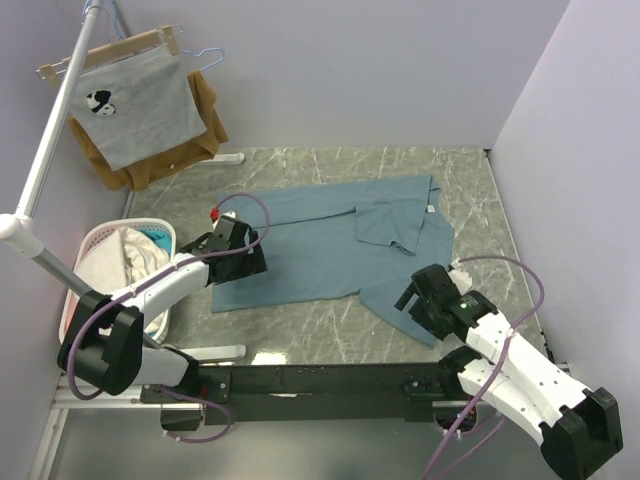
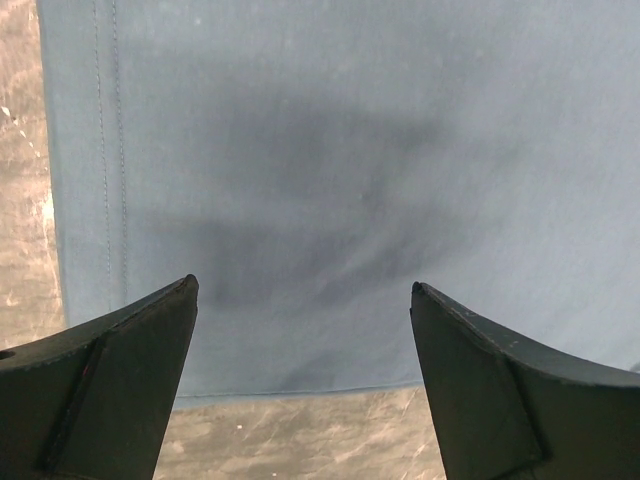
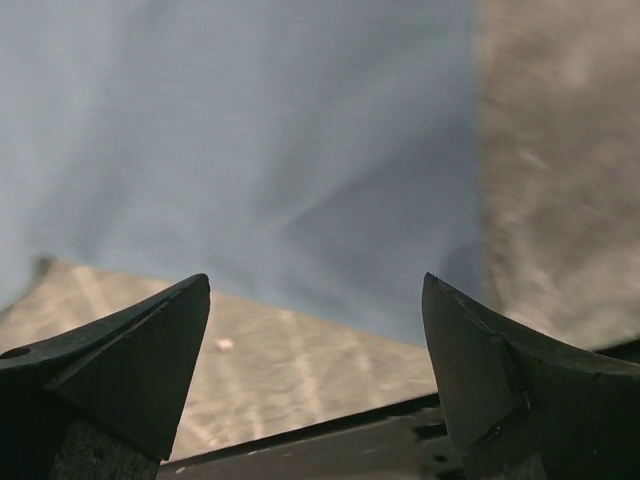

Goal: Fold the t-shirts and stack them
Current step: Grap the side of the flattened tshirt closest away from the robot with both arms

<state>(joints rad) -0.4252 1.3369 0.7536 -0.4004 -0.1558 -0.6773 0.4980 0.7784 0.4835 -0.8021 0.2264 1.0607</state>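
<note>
The large dusty teal-blue cotton t-shirt lies spread across the middle of the grey marble-patterned bench. The left gripper hovers over the shirt's left hem, jaws wide apart and holding nothing. The right gripper hangs over the shirt's near-right corner, equally wide and empty.

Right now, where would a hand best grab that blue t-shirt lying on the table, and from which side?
Probably the stitched hem near its corner, pinched from above by the open left hand hovering there. The t-shirt lies flat on the table, so only its edges give something to pinch.
</note>
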